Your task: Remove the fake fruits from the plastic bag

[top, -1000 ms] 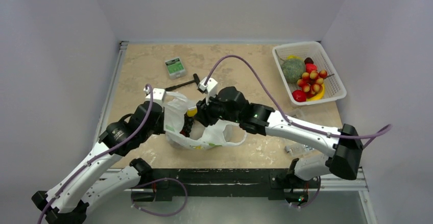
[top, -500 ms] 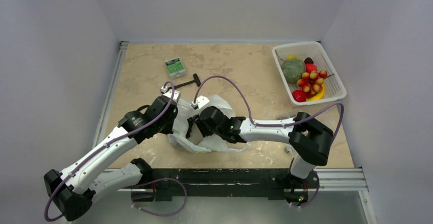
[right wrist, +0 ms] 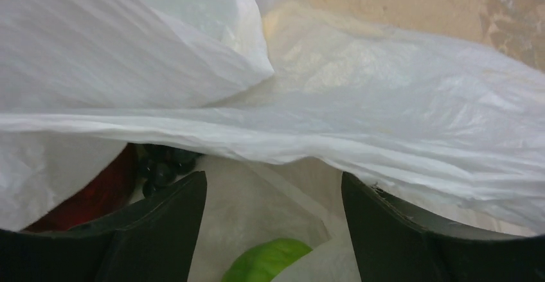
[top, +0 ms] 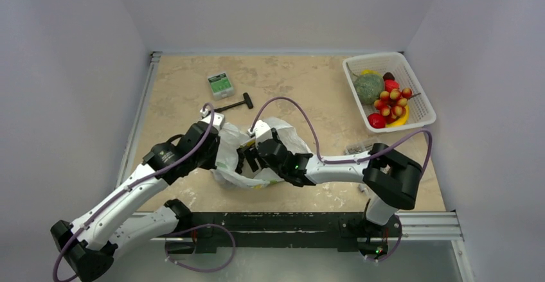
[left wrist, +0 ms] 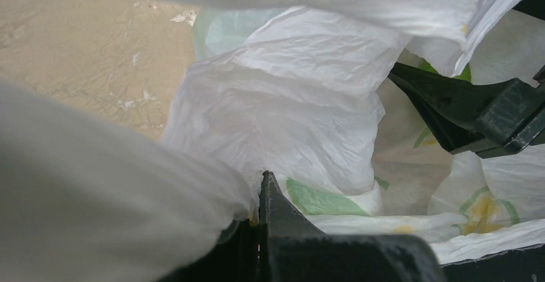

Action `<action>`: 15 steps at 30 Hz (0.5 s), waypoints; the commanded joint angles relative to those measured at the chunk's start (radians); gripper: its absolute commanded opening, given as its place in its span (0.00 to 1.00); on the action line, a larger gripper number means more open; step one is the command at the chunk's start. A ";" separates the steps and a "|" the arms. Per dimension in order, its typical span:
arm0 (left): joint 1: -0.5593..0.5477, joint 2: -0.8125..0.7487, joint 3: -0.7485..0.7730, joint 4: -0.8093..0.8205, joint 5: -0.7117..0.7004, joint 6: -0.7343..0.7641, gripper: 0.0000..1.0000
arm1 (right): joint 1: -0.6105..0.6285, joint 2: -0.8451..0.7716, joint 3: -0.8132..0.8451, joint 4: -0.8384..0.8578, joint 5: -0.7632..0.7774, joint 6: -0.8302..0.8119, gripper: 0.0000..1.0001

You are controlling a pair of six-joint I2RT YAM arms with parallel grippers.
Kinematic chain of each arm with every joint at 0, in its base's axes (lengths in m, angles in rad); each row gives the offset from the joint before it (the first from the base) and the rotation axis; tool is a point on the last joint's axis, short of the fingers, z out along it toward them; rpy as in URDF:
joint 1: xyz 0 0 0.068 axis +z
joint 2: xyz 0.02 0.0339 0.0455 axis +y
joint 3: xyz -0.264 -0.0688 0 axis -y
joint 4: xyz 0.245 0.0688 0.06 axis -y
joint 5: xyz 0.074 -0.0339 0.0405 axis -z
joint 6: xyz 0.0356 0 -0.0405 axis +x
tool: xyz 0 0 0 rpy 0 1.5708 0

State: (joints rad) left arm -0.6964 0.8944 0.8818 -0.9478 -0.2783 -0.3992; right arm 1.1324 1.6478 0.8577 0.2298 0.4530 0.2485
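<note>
The left gripper (left wrist: 260, 189) is closed and pinches the left edge of the plastic bag (top: 286, 135), which lies crumpled on the table (top: 180, 89) between both arms. The right gripper (right wrist: 273, 180) has its fingers spread apart at the bag mouth. A green fruit (right wrist: 267, 259) is between them, with dark grapes (right wrist: 160, 166) and a red fruit (right wrist: 96, 198) beside one finger.

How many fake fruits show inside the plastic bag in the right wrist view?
3: a red fruit at left, dark grapes beside it, a green fruit at bottom centre. The bag may hide more.
</note>
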 commanded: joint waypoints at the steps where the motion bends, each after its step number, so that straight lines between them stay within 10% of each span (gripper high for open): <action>1: -0.005 -0.065 0.009 0.022 -0.043 0.008 0.00 | 0.001 0.026 0.018 0.277 0.008 -0.098 0.78; 15: -0.005 -0.143 0.005 0.018 -0.088 -0.006 0.00 | -0.020 0.314 0.144 0.501 0.003 -0.352 0.99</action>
State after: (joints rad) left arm -0.6964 0.7521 0.8818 -0.9489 -0.3458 -0.4007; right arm 1.1252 1.9030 0.9291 0.6441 0.4458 -0.0147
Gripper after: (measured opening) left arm 0.004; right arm 0.984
